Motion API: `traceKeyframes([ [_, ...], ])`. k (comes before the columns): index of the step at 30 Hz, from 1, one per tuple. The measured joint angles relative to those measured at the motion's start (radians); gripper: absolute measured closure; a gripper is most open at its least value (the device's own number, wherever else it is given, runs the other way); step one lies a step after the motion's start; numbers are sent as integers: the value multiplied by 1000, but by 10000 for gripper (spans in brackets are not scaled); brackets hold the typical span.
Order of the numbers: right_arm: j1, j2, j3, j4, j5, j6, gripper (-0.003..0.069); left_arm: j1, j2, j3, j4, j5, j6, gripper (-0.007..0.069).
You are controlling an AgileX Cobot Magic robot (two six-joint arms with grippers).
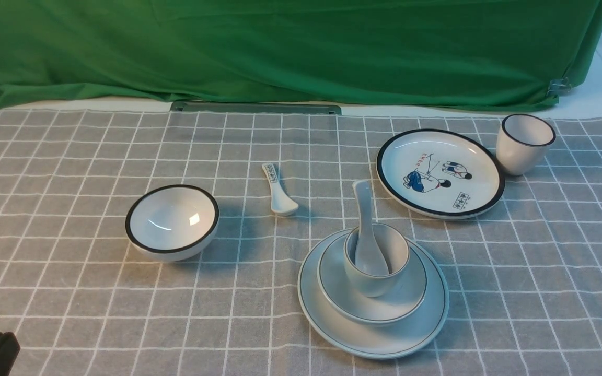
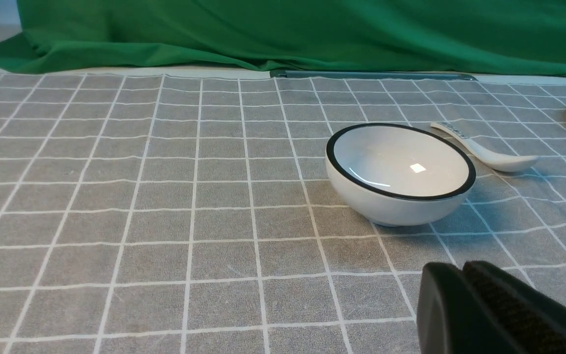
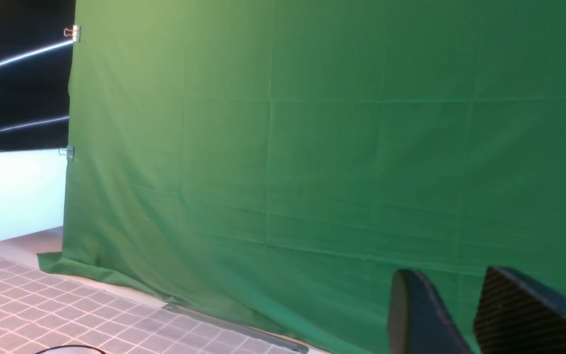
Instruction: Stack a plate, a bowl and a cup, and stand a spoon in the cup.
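You're looking at a finished-looking stack near the middle-right of the tabletop (image 1: 45, 313): the plate (image 1: 332, 324) is lying flat on the checked cloth, the bowl (image 1: 416, 292) is sitting inside it, the cup (image 1: 379, 282) is sitting in the bowl, and the spoon (image 1: 366, 235) is standing in the cup, handle leaning up and back over the far rim.

Nothing is touching the stack. Your left gripper (image 2: 462, 270) is hovering above the table at the near left corner, jaws pressed together and holding nothing (the left wrist view is showing the two black pads meeting). Your right gripper (image 3: 452, 290) is showing only in the right wrist view, pointing at the green backdrop (image 1: 280, 47); its jaws are standing apart with a clear gap and nothing between them.

The other dishes are sitting apart from the stack: the black-rimmed bowl (image 1: 172, 222) off to the left, the small printed spoon (image 1: 278, 190) between it and the stack, the cartoon plate (image 1: 439, 172) behind and to the right, and the black-rimmed cup (image 1: 524, 143) just beside that plate at the far right.
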Motion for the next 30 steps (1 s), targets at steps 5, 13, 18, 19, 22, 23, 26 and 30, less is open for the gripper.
traceKeyframes([
  [5,0,0,9,0,15,2,418,0,0,0,0,0,0,609],
  [13,-205,-11,213,0,38,6,418,0,0,0,0,0,0,607],
  [18,-382,-24,430,0,52,7,418,0,0,0,0,1,3,607],
  [19,-406,-36,459,0,83,7,418,0,0,0,0,1,3,607],
  [22,-444,-56,479,1,160,9,418,0,0,0,0,2,3,607],
  [23,-448,-60,479,1,163,8,418,0,0,0,0,2,3,607],
  [26,-449,-60,479,1,163,9,418,0,0,0,0,3,3,607],
  [30,-449,-60,479,1,161,14,418,0,0,0,0,3,3,607],
])
